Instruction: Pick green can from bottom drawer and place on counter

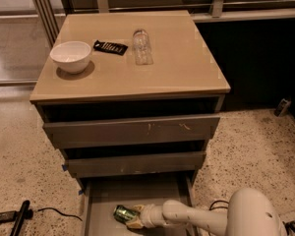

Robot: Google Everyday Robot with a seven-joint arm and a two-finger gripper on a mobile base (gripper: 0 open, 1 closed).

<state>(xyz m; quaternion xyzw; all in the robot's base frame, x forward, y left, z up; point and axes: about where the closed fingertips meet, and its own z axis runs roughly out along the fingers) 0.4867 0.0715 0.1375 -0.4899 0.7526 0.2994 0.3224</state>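
Observation:
The green can point(122, 214) lies on its side on the grey floor of the open bottom drawer point(137, 191), near the drawer's front. My gripper point(132, 219) reaches in from the right on a white arm point(196, 217), and its pale fingers sit right at the can's right end, touching or nearly touching it. The beige counter point(182, 58) is the cabinet's top, well above.
On the counter stand a white bowl point(71, 56), a black flat packet point(110, 47) and a clear bottle. The two upper drawers point(132, 131) are pulled out a little and overhang the bottom one. A black cable and tool point(18, 215) lie on the floor at left.

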